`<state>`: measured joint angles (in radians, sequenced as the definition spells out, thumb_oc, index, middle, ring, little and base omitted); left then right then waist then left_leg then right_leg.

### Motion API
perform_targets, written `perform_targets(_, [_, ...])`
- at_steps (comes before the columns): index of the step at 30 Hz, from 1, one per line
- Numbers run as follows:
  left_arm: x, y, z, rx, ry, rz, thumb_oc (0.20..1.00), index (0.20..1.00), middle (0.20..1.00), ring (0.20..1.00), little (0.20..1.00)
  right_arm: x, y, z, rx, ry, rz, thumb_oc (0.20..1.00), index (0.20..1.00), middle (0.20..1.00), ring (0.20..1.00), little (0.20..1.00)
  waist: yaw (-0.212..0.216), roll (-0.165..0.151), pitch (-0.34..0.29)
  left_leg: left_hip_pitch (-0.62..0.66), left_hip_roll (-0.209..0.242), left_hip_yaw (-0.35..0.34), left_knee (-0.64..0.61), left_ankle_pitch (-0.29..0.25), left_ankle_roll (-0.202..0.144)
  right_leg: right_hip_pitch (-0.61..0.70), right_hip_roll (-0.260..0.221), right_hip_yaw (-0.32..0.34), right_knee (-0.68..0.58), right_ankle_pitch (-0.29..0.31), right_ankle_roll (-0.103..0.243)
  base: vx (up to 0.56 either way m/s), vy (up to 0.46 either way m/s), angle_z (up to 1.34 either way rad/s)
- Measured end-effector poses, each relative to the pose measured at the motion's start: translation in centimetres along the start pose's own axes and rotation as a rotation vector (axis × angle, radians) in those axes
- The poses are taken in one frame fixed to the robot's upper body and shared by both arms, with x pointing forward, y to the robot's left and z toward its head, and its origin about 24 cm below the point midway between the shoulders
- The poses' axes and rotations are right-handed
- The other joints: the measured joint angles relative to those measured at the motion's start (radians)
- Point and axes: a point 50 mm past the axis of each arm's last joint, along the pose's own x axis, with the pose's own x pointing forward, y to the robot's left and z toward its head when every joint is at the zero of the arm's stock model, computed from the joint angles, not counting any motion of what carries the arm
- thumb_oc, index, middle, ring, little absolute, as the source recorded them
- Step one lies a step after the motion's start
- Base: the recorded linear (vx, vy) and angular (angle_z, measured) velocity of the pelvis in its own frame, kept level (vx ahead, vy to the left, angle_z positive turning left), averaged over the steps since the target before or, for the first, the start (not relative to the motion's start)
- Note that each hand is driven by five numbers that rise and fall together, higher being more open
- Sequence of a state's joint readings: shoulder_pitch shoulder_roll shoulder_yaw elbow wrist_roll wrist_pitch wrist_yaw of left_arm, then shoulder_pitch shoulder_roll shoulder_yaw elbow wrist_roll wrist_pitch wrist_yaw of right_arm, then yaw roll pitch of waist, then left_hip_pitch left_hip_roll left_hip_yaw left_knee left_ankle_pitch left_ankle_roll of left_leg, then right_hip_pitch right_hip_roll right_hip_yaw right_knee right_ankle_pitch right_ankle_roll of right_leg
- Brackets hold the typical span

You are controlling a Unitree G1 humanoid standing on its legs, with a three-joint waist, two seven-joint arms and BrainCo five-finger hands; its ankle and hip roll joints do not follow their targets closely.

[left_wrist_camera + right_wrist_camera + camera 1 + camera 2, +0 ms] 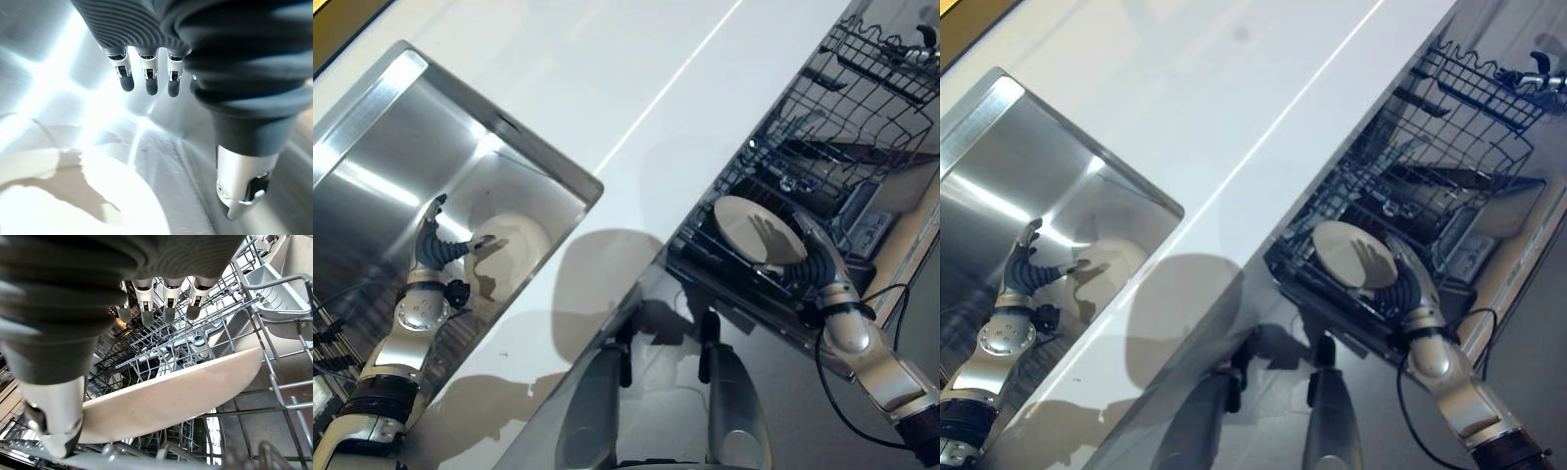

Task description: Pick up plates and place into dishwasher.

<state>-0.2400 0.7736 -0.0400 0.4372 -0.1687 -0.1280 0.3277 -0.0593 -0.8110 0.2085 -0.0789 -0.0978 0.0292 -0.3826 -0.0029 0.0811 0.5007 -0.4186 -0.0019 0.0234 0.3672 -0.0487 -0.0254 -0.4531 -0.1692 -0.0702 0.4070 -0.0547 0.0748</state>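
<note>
No readable text, label, number or sign anywhere here. The white bench [636, 88], the steel sink [401, 166], the two pale plates [759, 230] [63, 196] and the wire rack [274, 382] of the dishwasher all show plain, unmarked surfaces.
</note>
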Motion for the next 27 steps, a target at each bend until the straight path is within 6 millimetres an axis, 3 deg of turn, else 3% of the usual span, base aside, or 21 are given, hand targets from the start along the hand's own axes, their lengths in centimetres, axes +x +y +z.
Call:
perform_targets(7, [1.8, 1.1, 0.6, 0.052, 0.022, 0.041, 1.000, 1.000, 1.000, 1.000, 1.000, 0.8, -0.6, 1.0, 0.001, -0.048, -0.023, 1.000, 1.000, 1.000, 1.000, 1.000, -0.009, -0.021, 0.009, -0.067, 0.007, -0.001, 0.042, -0.006, -0.002, -0.056, 0.008, 0.006, 0.017, 0.000, 0.001, 0.00, 0.049, -0.02])
perform_targets(11, [1.8, 1.3, 0.0, 0.128, 0.045, 0.004, 1.000, 1.000, 1.000, 1.000, 1.000, 1.4, -1.0, 1.9, -0.011, -0.090, -0.025, 1.000, 1.000, 1.000, 1.000, 1.000, -0.014, -0.027, 0.011, -0.108, 0.011, 0.001, 0.058, -0.006, -0.002, -0.096, 0.012, 0.008, 0.025, 0.005, 0.002, 0.01, 0.030, -0.06])
perform_targets(16, [2.5, 3.5, -0.6, 0.230, 0.099, 0.009, 1.000, 1.000, 1.000, 1.000, 1.000, 1.7, -0.8, 1.9, -0.026, -0.079, -0.013, 1.000, 1.000, 1.000, 1.000, 1.000, -0.015, -0.034, 0.013, -0.177, 0.025, -0.001, 0.093, -0.010, -0.005, -0.151, 0.027, 0.009, 0.031, 0.006, 0.003, 0.02, 0.002, -0.03])
perform_targets(18, [3.7, 4.9, 0.4, 0.244, 0.102, 0.043, 1.000, 1.000, 1.000, 1.000, 1.000, 1.8, -0.7, 1.8, -0.028, -0.069, -0.011, 1.000, 1.000, 1.000, 1.000, 1.000, -0.014, -0.054, 0.010, -0.198, 0.025, -0.006, 0.102, -0.011, -0.004, -0.165, 0.030, 0.009, 0.028, 0.009, 0.008, 0.01, -0.002, 0.02])
perform_targets(21, [5.0, 7.1, 1.9, 0.244, 0.094, 0.091, 1.000, 1.000, 1.000, 1.000, 1.000, 2.0, 0.0, 2.2, -0.009, -0.075, 0.000, 1.000, 1.000, 1.000, 1.000, 1.000, -0.038, -0.109, 0.008, -0.227, 0.024, -0.024, 0.107, -0.011, -0.003, -0.176, 0.040, 0.010, 0.013, 0.014, 0.008, 0.00, -0.001, 0.09])
perform_targets(23, [5.8, 7.7, 3.1, 0.144, 0.076, 0.136, 1.000, 1.000, 1.000, 1.000, 1.000, 1.9, 0.5, 2.3, 0.010, -0.068, 0.005, 1.000, 1.000, 1.000, 1.000, 1.000, -0.036, -0.146, 0.009, -0.238, 0.024, -0.026, 0.109, -0.011, -0.003, -0.181, 0.045, 0.015, 0.003, 0.035, 0.000, 0.00, -0.001, 0.05])
perform_targets(27, [6.1, 8.2, 3.5, 0.134, 0.076, 0.138, 1.000, 1.000, 1.000, 1.000, 1.000, 2.3, 0.5, 2.9, 0.016, -0.091, 0.003, 1.000, 1.000, 1.000, 1.000, 1.000, -0.036, -0.150, 0.009, -0.246, 0.034, -0.023, 0.114, -0.012, -0.005, -0.184, 0.053, 0.015, -0.010, 0.044, -0.003, -0.02, 0.003, -0.05])
